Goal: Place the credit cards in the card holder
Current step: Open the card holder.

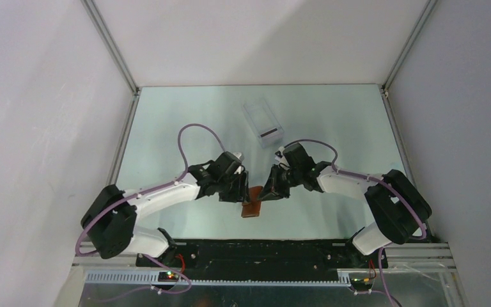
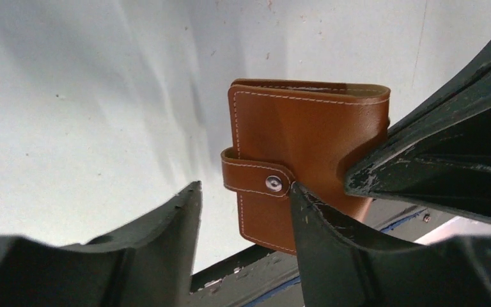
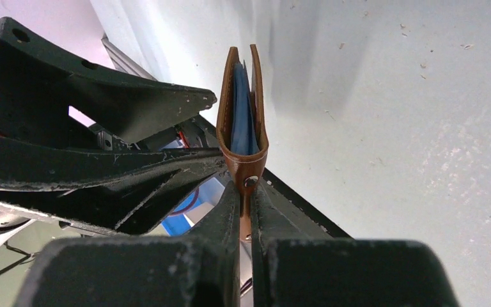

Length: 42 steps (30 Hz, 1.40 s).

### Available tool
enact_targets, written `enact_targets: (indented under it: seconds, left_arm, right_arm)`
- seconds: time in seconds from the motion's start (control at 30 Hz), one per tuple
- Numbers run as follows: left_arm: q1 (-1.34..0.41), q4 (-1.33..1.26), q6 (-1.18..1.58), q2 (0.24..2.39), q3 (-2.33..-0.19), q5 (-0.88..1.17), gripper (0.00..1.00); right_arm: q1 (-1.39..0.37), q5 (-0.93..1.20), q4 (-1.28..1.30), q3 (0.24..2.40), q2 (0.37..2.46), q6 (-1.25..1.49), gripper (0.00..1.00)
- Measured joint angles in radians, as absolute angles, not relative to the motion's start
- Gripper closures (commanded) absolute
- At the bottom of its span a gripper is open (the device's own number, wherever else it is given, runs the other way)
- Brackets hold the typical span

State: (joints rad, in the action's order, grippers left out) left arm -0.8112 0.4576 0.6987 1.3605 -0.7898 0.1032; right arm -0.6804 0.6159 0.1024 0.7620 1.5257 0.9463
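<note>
My right gripper pinches the card holder by one edge. It looks like light, slick leather. My left gripper is spread, with the snap tab just ahead; I'd peel there.

Light: I saw bright, even light from above on the table, tinted faintly green.
Shadows: soft grey streaks lay across the table.
Glare: a mild sheen sat on the card holder.
Focus: the right gripper was blurred near its own lens.
</note>
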Motion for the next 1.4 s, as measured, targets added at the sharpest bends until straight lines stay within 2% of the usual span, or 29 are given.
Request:
enact_targets:
  seconds: [0.1, 0.4, 0.53, 0.67, 0.77, 1.1, 1.23, 1.4]
  left_arm:
    - [-0.817, 0.459, 0.715, 1.378, -0.799, 0.084, 0.51]
    - [-0.83, 0.507, 0.733, 1.425, -0.862, 0.047, 0.58]
    - [-0.834, 0.524, 0.741, 1.425, -0.875, 0.036, 0.67]
    - [-0.81, 0.61, 0.733, 1.438, -0.859, -0.059, 0.7]
    - [-0.788, 0.661, 0.732, 1.455, -0.84, -0.09, 0.65]
    - [-0.757, 0.69, 0.707, 1.426, -0.835, -0.054, 0.35]
    - [-0.71, 0.672, 0.705, 1.314, -0.833, 0.014, 0.3]
    - [-0.669, 0.631, 0.697, 1.145, -0.834, 0.109, 0.29]
  right_arm:
    - [-0.682, 0.603, 0.107, 0.764, 1.526, 0.944, 1.0]
    - [-0.683, 0.567, 0.134, 0.768, 1.5, 0.93, 1.0]
    - [-0.685, 0.551, 0.146, 0.769, 1.478, 0.923, 1.0]
    - [-0.681, 0.579, 0.186, 0.771, 1.446, 0.913, 1.0]
    - [-0.678, 0.59, 0.204, 0.773, 1.419, 0.904, 1.0]
    - [-0.659, 0.61, 0.249, 0.775, 1.382, 0.864, 1.0]
    - [-0.644, 0.611, 0.273, 0.775, 1.37, 0.852, 1.0]
    - [-0.634, 0.617, 0.284, 0.775, 1.365, 0.839, 1.0]
